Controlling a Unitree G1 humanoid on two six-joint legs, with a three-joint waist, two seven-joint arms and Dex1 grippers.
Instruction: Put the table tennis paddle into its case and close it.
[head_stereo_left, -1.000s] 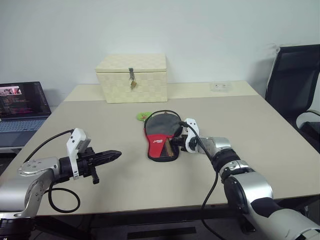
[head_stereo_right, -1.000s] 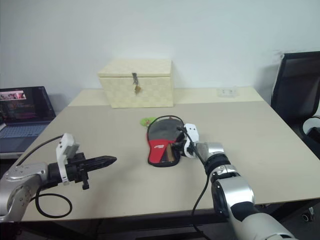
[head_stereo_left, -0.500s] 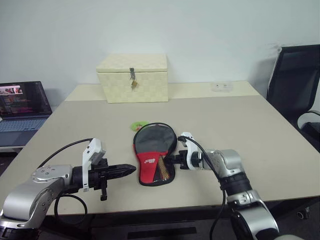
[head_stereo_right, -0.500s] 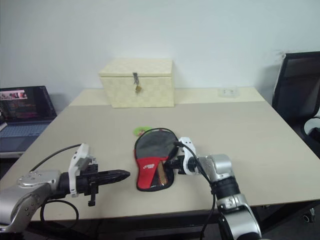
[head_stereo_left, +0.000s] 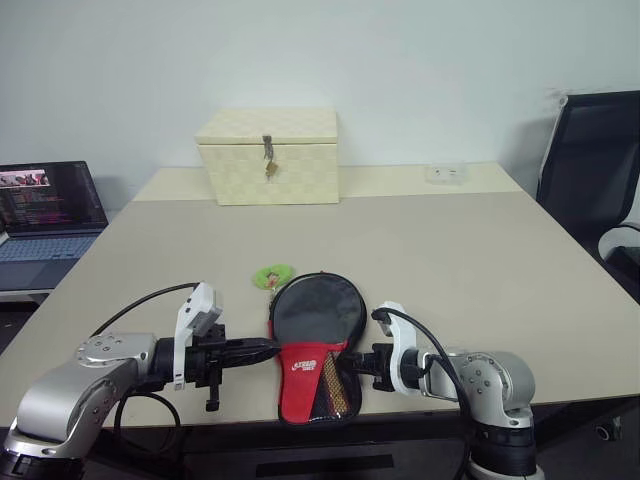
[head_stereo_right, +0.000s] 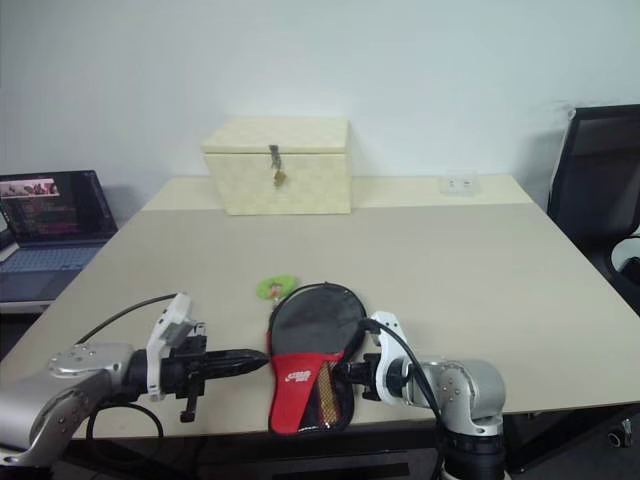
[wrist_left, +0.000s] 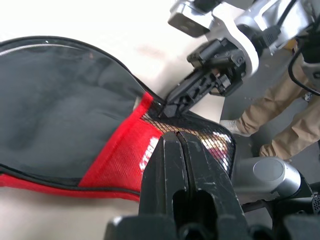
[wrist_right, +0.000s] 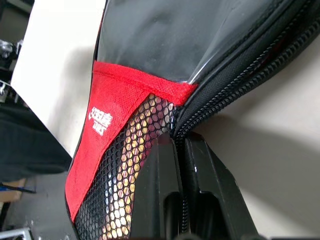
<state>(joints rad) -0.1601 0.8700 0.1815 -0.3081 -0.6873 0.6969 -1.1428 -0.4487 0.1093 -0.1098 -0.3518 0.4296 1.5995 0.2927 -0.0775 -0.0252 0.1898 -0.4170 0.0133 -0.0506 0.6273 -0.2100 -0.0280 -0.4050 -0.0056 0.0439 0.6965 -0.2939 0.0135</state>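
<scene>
Case (head_stereo_left: 315, 352) overhangs table (head_stereo_left: 480, 260) front edge, R tool (head_stereo_left: 352, 364) prob pinching zip.

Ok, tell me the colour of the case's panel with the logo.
Red, with white lettering, on the case; right wrist view shows it best.

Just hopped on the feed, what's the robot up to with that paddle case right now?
The case lies flat near the front edge of the table, its narrow end at the edge. The right gripper is shut on the case's zipper edge at the mesh pocket. The left gripper is shut and points at the case's other side, holding nothing. A wooden handle shows through the mesh, so the paddle looks to be inside.
</scene>
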